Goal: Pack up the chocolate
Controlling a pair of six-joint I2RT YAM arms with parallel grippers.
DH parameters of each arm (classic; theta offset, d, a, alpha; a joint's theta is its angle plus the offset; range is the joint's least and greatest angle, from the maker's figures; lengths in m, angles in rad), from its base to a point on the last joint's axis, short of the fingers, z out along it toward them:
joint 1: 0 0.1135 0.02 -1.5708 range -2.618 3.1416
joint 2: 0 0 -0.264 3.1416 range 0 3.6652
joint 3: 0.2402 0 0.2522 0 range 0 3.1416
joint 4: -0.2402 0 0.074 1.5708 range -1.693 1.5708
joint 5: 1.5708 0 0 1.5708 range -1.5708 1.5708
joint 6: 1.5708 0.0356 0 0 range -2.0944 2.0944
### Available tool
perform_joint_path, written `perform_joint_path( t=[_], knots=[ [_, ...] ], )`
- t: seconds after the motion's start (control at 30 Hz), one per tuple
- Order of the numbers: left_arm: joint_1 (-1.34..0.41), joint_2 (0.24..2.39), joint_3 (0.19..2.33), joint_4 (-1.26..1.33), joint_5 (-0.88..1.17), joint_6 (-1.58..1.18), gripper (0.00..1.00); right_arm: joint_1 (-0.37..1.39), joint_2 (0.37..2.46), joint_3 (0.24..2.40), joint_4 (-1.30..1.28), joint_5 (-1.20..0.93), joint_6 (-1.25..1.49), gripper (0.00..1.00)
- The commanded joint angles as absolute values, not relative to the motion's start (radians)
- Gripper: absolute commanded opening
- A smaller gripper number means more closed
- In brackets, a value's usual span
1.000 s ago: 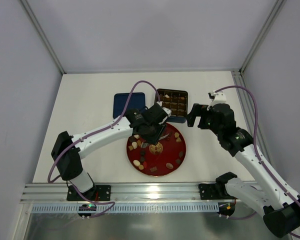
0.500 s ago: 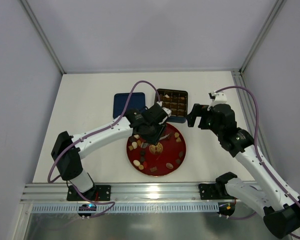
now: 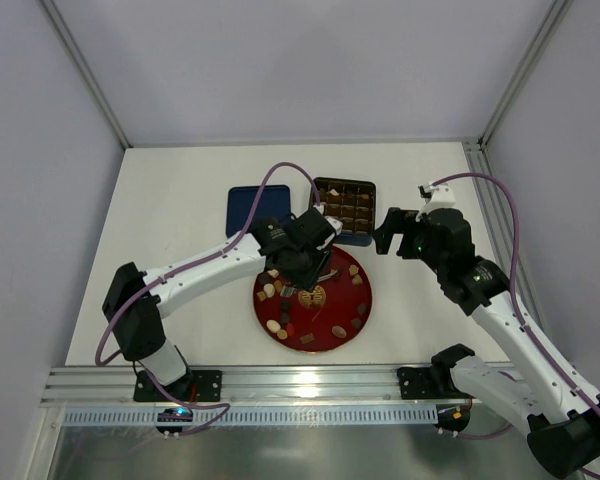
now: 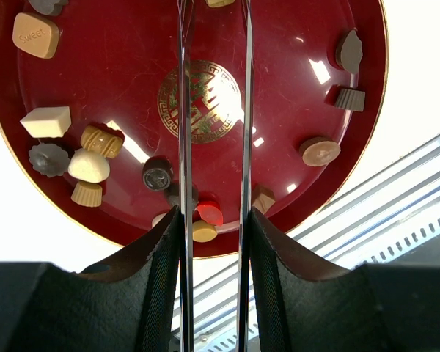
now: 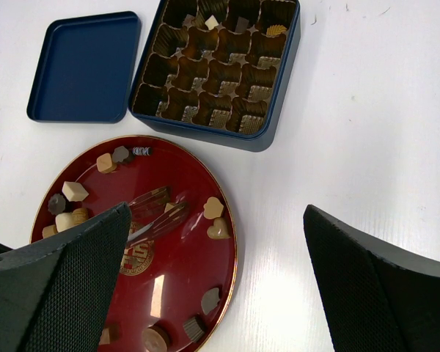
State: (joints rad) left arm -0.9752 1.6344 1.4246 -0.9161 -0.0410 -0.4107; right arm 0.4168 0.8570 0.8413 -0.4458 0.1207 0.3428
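Several chocolate pieces (image 4: 88, 166) lie scattered on a round red plate (image 3: 346, 300) with a gold emblem. My left gripper (image 3: 306, 262) hovers over the plate, shut on thin metal tongs (image 4: 183, 147). The tongs' tips (image 5: 161, 213) sit low over the plate with a small tan piece (image 5: 168, 207) between them. The dark blue tin (image 3: 344, 208) stands behind the plate. Its grid is mostly bare, with a few pieces (image 5: 213, 22) in the far row. My right gripper (image 3: 385, 232) hangs wide open right of the tin, above the bare tabletop, holding nothing.
The tin's blue lid (image 3: 255, 210) lies flat to the left of the tin. White tabletop (image 5: 367, 147) stretches to the right of plate and tin. An aluminium rail (image 3: 310, 385) runs along the near edge by the arm bases.
The right gripper has stayed where it was. The left gripper and tongs stay where they were over the plate.
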Motion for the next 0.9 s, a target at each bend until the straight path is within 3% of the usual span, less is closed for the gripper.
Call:
perform_joint_path(
  t=[0.0,0.47,0.87],
  knots=[
    [-0.982,1.620,1.433,-0.919,-0.031,-0.399,0.39,0.416,0.844,0.848,-0.430,0.127,0.347,1.00],
    [-0.999,1.643,1.450,-0.939,-0.043,-0.388,0.38,0.416,0.842,0.844,-0.428,0.129,0.348,1.00],
    [-0.999,1.637,1.463,-0.942,-0.097,-0.393,0.26,0.416,0.839,0.841,-0.428,0.130,0.348,1.00]
  ],
)
